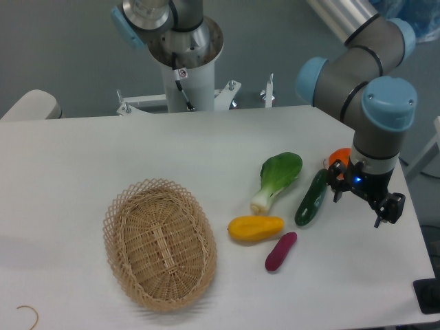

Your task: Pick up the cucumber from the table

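A: What is seen at the left of the table [89, 148]?

B: A thin curved wire-like object [29, 313] is seen at the near left edge; what it is cannot be told. An oval wicker basket [159, 242] is set a little further right, lying flat on the white surface.

A: And past the basket?

B: A yellow vegetable [255, 227] is laid just right of the basket, apart from it. Just behind it, a bok choy [278, 179] is placed with its white stem pointed toward the yellow vegetable and its green leaf turned away. A short magenta vegetable [280, 251] is laid in front of and slightly right of the yellow one.

A: Where is the cucumber [312, 197] found?

B: It is laid on the table just right of the bok choy, slanted, with its far end toward the arm. It is not lifted.

A: How is the gripper [363, 201] held?

B: It is hung over the table just right of the cucumber, beside it rather than around it. Its two fingers are spread apart and nothing is grasped between them. A small orange object [337, 157] is partly hidden behind the wrist.
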